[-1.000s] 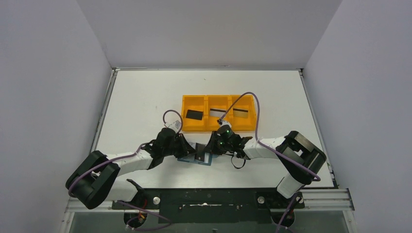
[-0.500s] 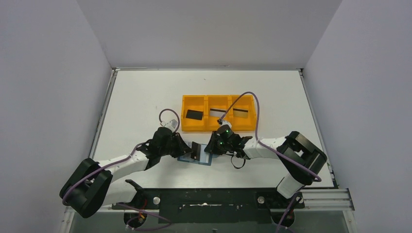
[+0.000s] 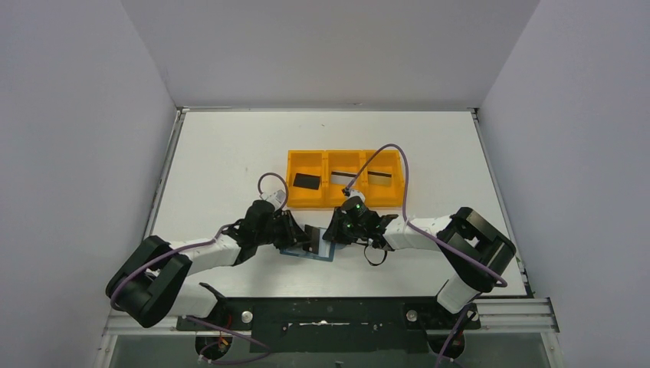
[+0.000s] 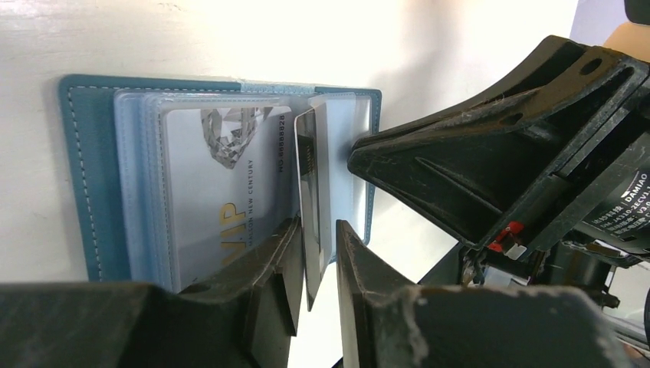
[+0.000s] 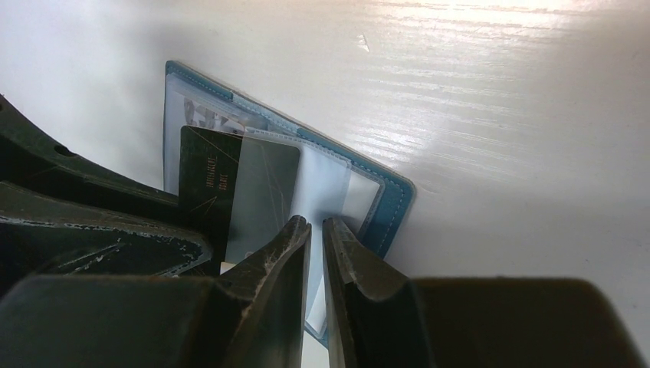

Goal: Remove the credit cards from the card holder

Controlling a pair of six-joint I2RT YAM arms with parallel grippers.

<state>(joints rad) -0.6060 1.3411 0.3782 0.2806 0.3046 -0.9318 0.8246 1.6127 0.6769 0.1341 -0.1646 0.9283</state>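
On the white table [image 3: 230, 153], left end effector [image 4: 316, 231] pinches a black card [image 4: 307, 153], right end effector [image 5: 316, 227] clamps the card holder [image 5: 389, 198].

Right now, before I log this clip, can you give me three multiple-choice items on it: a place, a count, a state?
1. Where is the card holder?
A. at the far edge of the table
B. lifted off the table
C. on the table, between the left gripper and the right gripper

2. How many compartments has the orange tray?
A. two
B. three
C. four

3. The left gripper is:
A. shut on a dark card
B. wide open
C. shut on the tray's rim

Answers: C, it lies open on the table with a gripper at each side; B, two dividers make three; A, the card stands pinched on edge.
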